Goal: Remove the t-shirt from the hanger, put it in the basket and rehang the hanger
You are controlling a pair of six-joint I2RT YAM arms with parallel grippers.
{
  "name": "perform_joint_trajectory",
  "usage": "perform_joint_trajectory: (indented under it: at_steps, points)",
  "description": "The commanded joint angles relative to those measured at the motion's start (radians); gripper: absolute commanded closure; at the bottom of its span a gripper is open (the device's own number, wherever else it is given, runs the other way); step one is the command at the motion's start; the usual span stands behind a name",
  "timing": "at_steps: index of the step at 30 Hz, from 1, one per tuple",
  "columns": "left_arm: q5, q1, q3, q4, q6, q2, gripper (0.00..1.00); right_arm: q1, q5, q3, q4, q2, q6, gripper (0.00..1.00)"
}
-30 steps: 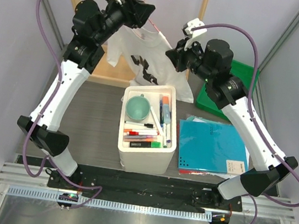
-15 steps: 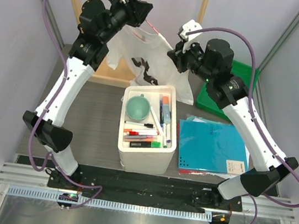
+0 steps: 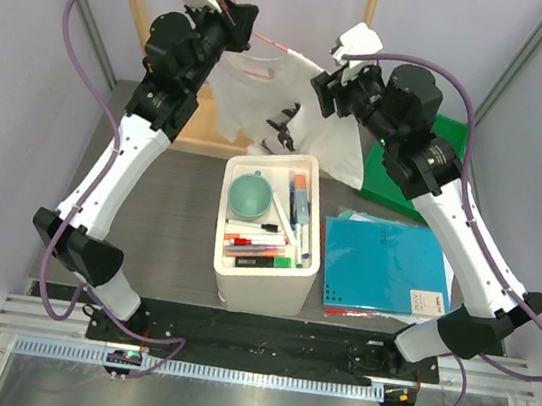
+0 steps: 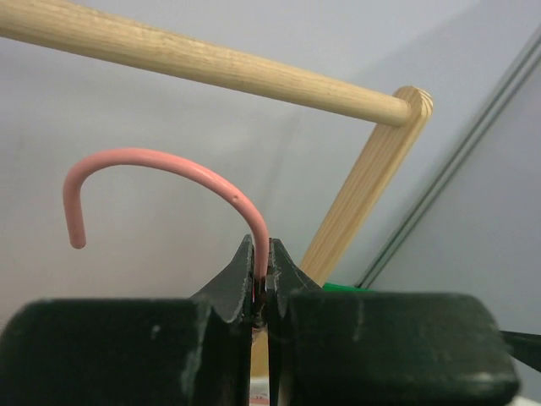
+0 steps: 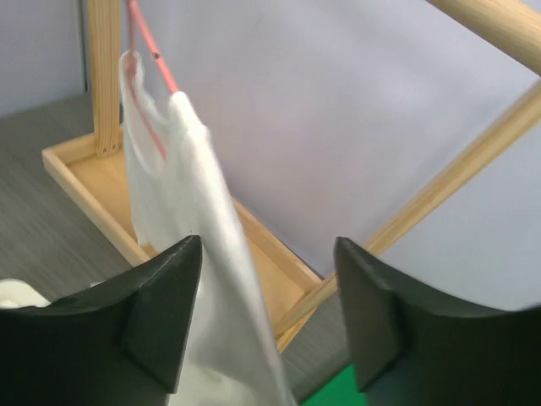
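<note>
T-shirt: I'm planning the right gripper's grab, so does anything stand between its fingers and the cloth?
Nothing visible does. The t-shirt hangs on the hanger right beside one finger of the open right gripper.

The dark grey wood-grain table point(image 3: 178, 220) is carrying four items. A white bin point(image 3: 263, 293) is standing at its centre. A blue notebook point(image 3: 383, 264) is lying just right of the bin, on top of loose sheets. A green tray point(image 3: 377, 185) is sitting at the far right. A wooden rack base point(image 3: 205, 133) is resting at the far left.
</note>
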State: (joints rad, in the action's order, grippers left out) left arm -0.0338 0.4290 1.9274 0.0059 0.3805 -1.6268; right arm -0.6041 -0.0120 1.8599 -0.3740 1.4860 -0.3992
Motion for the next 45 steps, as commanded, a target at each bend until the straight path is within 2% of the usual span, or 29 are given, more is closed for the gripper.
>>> perform_joint_trajectory:
  at_steps: [1, 2, 11, 15, 21, 23, 27, 33, 35, 36, 39, 42, 44, 45]
  points:
    - [-0.147, 0.043, 0.025, 0.155, -0.04, 0.088, 1.0, 0.009, 0.129, 0.03, 0.113, -0.047, 0.049, 0.13]
    - [-0.155, 0.05, 0.024, 0.158, -0.055, 0.094, 1.0, 0.009, 0.136, 0.016, 0.116, -0.061, 0.06, 0.09]
    - [-0.196, 0.062, -0.007, 0.138, -0.175, 0.15, 1.0, 0.007, 0.161, -0.028, 0.047, -0.148, 0.173, 0.07]
    - [-0.227, 0.062, -0.033, 0.144, -0.19, 0.165, 1.0, 0.009, 0.135, -0.09, 0.044, -0.232, 0.241, 0.01]
    - [-0.279, 0.062, -0.053, 0.154, -0.18, 0.17, 1.0, 0.007, 0.063, -0.192, 0.056, -0.297, 0.358, 0.02]
    - [-0.299, 0.062, -0.062, 0.167, -0.175, 0.171, 1.0, 0.007, 0.053, -0.218, 0.06, -0.297, 0.367, 0.06]
    - [-0.336, 0.06, -0.036, 0.164, -0.169, 0.157, 1.0, 0.009, 0.044, -0.229, 0.049, -0.279, 0.39, 0.25]
    - [-0.345, 0.062, 0.03, 0.144, -0.172, 0.114, 1.0, 0.007, 0.023, -0.243, 0.053, -0.283, 0.398, 0.27]
    - [-0.345, 0.06, 0.031, 0.144, -0.172, 0.108, 1.0, 0.009, 0.03, -0.26, 0.064, -0.285, 0.398, 0.3]
    - [-0.347, 0.062, 0.03, 0.146, -0.172, 0.107, 1.0, 0.009, 0.04, -0.263, 0.067, -0.282, 0.398, 0.41]
    - [-0.363, 0.062, 0.031, 0.151, -0.172, 0.108, 1.0, 0.009, 0.079, -0.268, 0.069, -0.274, 0.398, 0.58]
    - [-0.386, 0.062, 0.033, 0.151, -0.172, 0.111, 1.0, 0.009, 0.09, -0.269, 0.079, -0.268, 0.398, 0.61]
    - [-0.387, 0.062, 0.038, 0.151, -0.169, 0.108, 1.0, 0.009, 0.086, -0.263, 0.081, -0.254, 0.428, 0.7]
    - [-0.388, 0.06, 0.045, 0.151, -0.166, 0.104, 1.0, 0.009, 0.084, -0.261, 0.084, -0.253, 0.436, 0.82]
